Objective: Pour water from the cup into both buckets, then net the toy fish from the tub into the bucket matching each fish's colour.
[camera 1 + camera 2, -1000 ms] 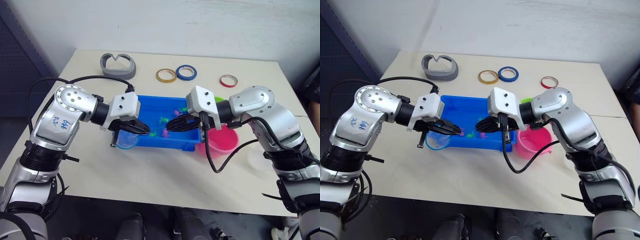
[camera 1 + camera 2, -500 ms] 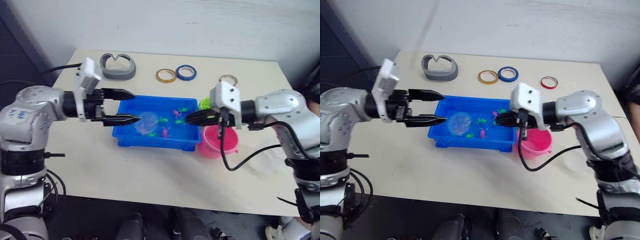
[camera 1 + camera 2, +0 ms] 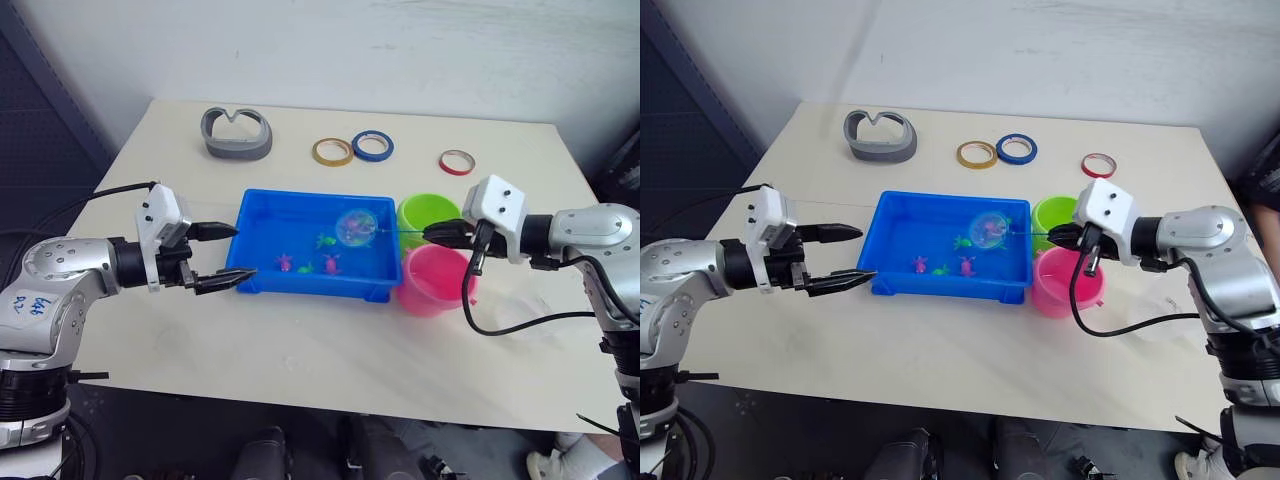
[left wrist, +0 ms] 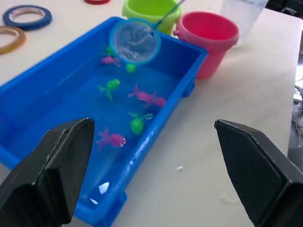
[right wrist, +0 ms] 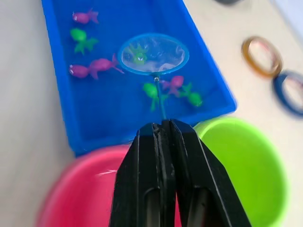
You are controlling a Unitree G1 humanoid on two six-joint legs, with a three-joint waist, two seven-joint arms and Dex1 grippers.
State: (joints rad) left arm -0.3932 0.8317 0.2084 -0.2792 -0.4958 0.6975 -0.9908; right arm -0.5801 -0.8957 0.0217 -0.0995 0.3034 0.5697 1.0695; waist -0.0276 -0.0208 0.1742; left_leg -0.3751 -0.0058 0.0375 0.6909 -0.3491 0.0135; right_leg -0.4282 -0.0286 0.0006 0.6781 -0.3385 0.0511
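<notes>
- Right gripper (image 3: 432,233) at right of centre in the left eye view, fingers pressed together on the thin handle of the net (image 3: 355,226), above the gap between the two buckets.
- Net hoop held over the right end of the tub (image 3: 268,215), near the tub's far right corner; seen from the right wrist view, a small green shape inside the mesh (in the net or under it, cannot tell).
- Tub, bright blue, in the middle of the frame on the pale table (image 3: 300,350), water in it.
- Toy fish (image 4: 111,139) scattered in the tub: pink and green ones along the near wall and under the hoop (seven or so in the left wrist view).
- Green bucket (image 3: 428,215) just right of the tub's far right corner; pink bucket (image 3: 436,281) just in front of it, beside the tub's near right corner; the two touching or nearly so.
- Cup (image 4: 241,13), clear, beyond the pink bucket in the upper right of the left wrist view.
- Left gripper (image 3: 228,256) at centre left, just beside the tub's left wall, fingers spread wide and holding nothing, above the table.
- Far side of the table, upper part of the frame: grey curved holder (image 3: 236,133) at upper left, then a yellow tape ring (image 3: 332,152), a blue tape ring (image 3: 372,146) and a red tape ring (image 3: 457,161), all well apart from the tub.
</notes>
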